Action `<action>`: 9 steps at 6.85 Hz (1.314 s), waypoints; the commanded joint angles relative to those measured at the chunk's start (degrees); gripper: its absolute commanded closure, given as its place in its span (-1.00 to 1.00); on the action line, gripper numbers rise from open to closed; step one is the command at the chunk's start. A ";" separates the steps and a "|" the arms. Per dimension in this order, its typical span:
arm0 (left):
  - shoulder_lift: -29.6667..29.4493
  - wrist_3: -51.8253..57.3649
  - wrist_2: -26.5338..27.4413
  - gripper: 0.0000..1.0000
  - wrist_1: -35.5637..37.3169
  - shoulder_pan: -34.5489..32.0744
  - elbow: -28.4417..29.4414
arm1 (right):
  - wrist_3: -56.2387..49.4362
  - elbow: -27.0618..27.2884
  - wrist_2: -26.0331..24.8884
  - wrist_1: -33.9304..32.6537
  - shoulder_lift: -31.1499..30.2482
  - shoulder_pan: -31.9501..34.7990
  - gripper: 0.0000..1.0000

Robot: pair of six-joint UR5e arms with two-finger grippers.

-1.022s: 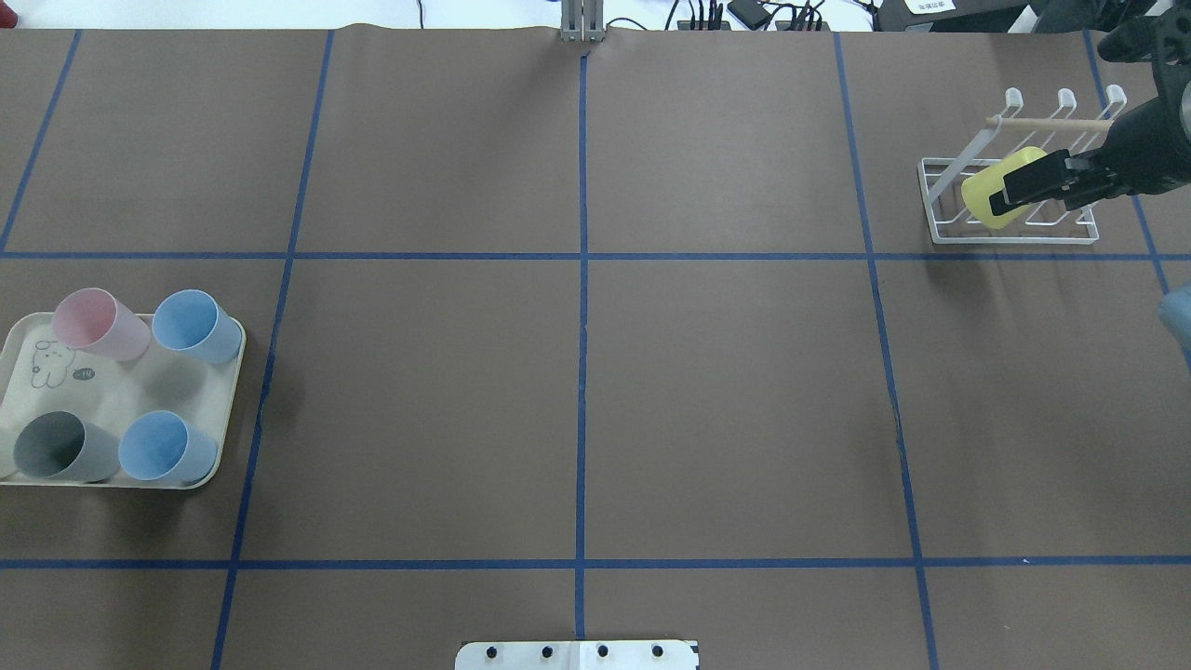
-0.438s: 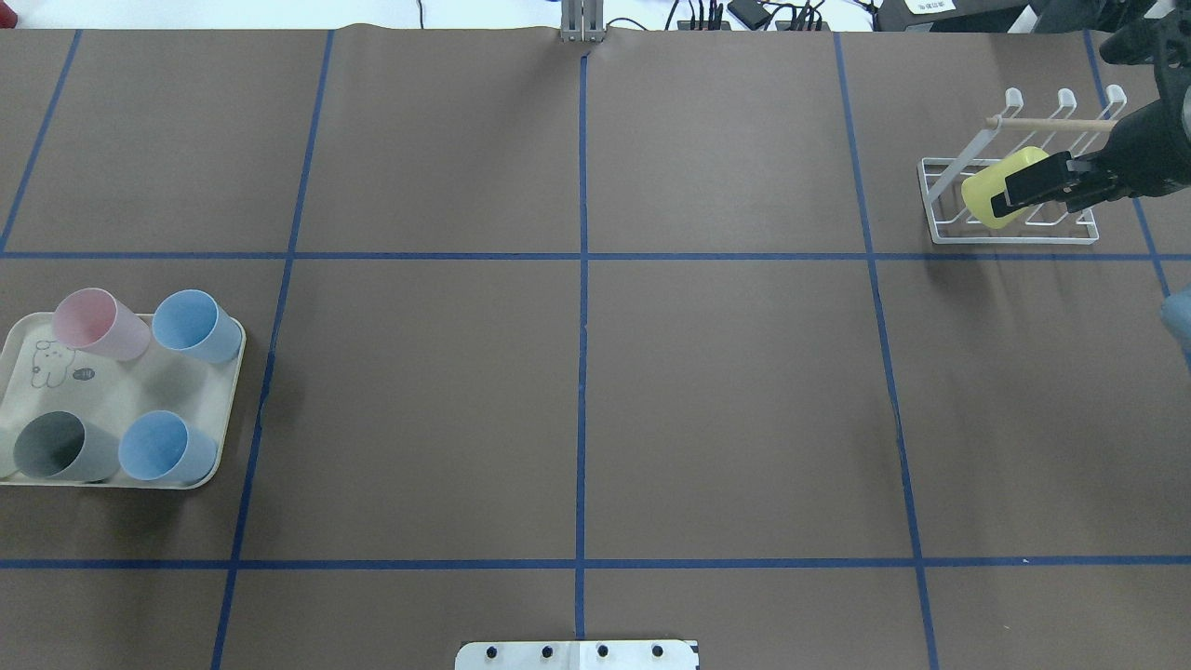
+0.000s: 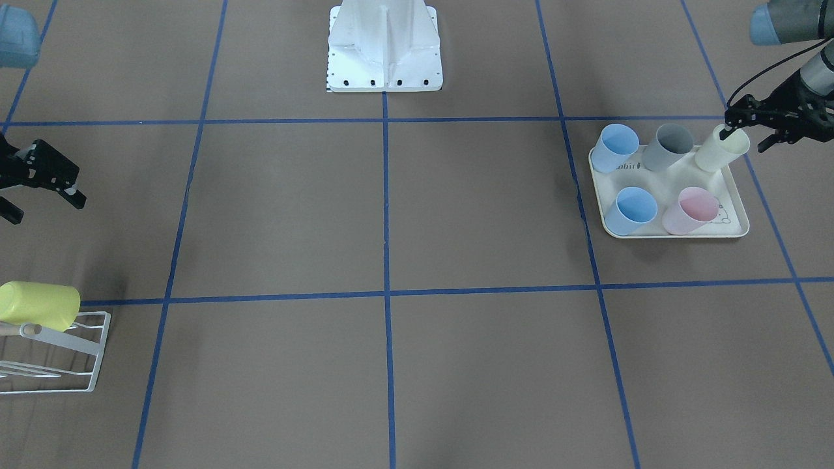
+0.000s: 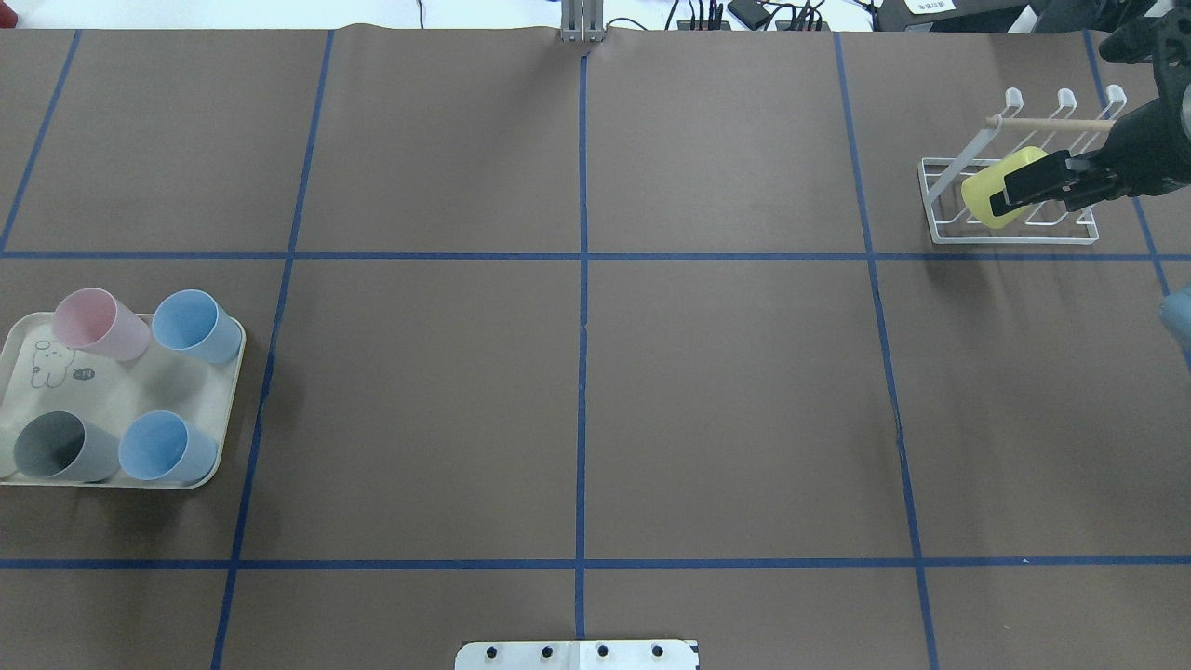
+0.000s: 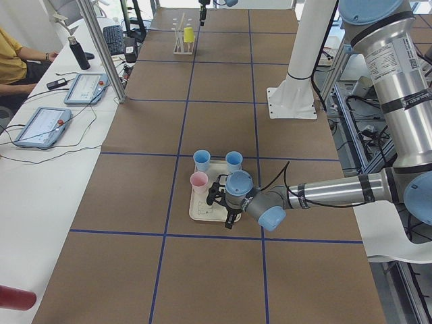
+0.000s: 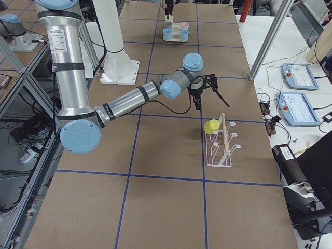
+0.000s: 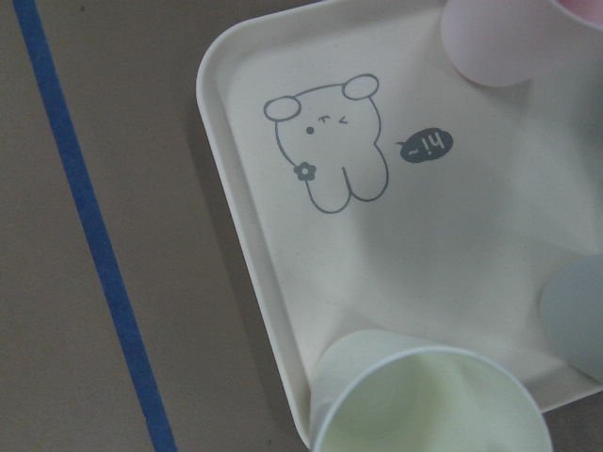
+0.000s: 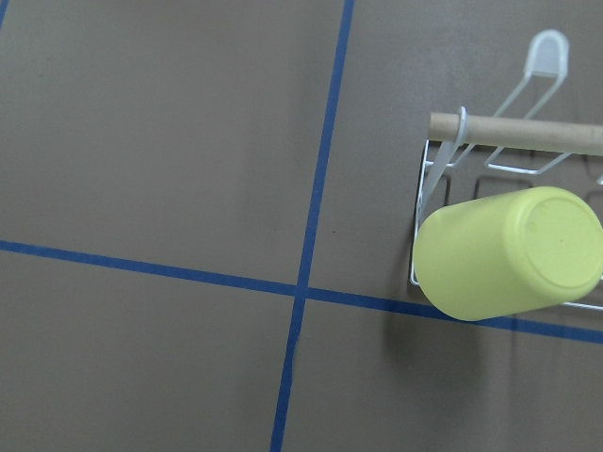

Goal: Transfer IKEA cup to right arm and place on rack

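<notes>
A yellow cup [image 4: 982, 191] lies tilted on a prong of the white wire rack [image 4: 1014, 240], also seen in the front view as yellow cup [image 3: 39, 305] on rack [image 3: 91, 352] and in the right wrist view as yellow cup [image 8: 509, 252]. My right gripper [image 3: 47, 207] hangs open, apart from that cup and holding nothing. Across the table, a pale cream cup [image 3: 720, 151] stands on the rabbit tray [image 3: 677, 233]. My left gripper [image 3: 746, 138] is open, with one fingertip at the cream cup's rim. The left wrist view shows that cup [image 7: 433, 405] from above.
The tray [image 4: 237, 372] also holds a pink cup [image 4: 98, 324], two blue cups [image 4: 194, 326] and a grey cup [image 4: 58, 447]. The robot's white base [image 3: 384, 45] stands at the table's middle edge. Blue tape lines grid the brown mat.
The right wrist has stayed in place beside the rack. The yellow cup stays on the rack and the tray's cups have not moved.
</notes>
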 commanded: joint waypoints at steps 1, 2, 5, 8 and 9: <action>0.00 -0.06 0.01 0.73 0.09 0.17 0.32 | 0.07 0.08 0.00 0.07 0.00 0.00 -0.97; 0.00 0.03 -0.08 1.00 0.00 0.17 0.24 | 0.07 0.08 0.00 0.07 0.00 -0.09 -0.97; 0.52 0.47 0.71 1.00 -0.35 -0.44 -2.38 | 0.16 0.00 -0.09 0.16 0.08 -0.18 -0.97; -0.26 0.56 0.89 1.00 0.09 -8.40 -6.88 | 0.34 -0.09 -0.26 0.16 0.52 -0.18 -0.97; -0.87 0.56 0.98 1.00 0.09 -10.62 -7.75 | 0.34 -0.09 -0.18 0.24 0.61 -0.18 -0.97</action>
